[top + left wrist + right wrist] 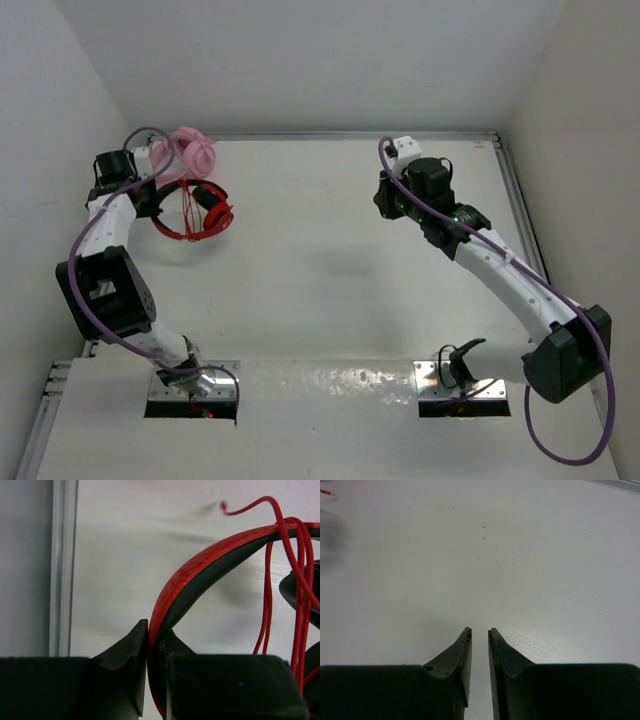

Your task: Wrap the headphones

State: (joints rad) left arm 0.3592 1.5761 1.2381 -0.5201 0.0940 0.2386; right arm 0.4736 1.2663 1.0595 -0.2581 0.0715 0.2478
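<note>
Jaws of the left gripper clamp the headphones; their loose cord may slip off, with the right gripper well away from the headphones, jaws barely parted, empty.

Red headphones at far left (thin cord draped across headband).

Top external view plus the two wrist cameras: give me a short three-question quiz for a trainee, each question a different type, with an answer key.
1. True or false: the left gripper is clamped on the headband of the red headphones.
2. Multiple choice: what sits between the jaws of the right gripper? A) the red cord B) an ear cup C) nothing
3. Short answer: which arm is nearer the pale pink headphones?

Key: 1 true; 2 C, the jaws stand slightly apart over bare table; 3 the left arm.
</note>
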